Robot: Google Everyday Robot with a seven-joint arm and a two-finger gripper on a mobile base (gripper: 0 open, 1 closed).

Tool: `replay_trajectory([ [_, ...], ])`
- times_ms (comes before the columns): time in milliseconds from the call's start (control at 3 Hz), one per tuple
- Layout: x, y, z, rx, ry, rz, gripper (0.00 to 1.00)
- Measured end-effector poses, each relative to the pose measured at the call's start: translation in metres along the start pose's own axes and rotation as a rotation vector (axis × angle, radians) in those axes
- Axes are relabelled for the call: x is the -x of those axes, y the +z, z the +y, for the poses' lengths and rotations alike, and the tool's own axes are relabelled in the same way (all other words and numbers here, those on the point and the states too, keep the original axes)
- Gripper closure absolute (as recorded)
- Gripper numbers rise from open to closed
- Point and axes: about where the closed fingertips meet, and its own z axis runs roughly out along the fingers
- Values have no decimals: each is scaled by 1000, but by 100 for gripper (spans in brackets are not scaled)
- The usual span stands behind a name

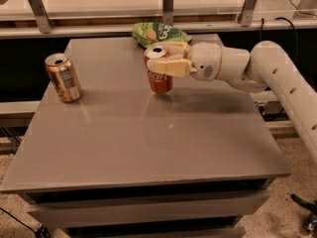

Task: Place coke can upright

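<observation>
The coke can (159, 81) is red-orange with white script and a silver top. It stands upright near the middle back of the grey table (148, 133), its base at or just above the surface. My gripper (159, 61) reaches in from the right on the white arm and is shut on the can's upper half, one cream finger (168, 67) across its front.
A gold-bronze can (63, 77) with a white label stands upright at the table's left. A green snack bag (159, 33) lies at the back edge, just behind the coke can. A rail with metal posts runs behind the table.
</observation>
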Motion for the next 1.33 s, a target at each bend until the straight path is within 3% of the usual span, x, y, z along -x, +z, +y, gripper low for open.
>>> replay_trajectory([
  [333, -5, -3, -1, -12, 20, 7, 81],
  [1333, -21, -15, -5, -47, 72, 24, 12],
])
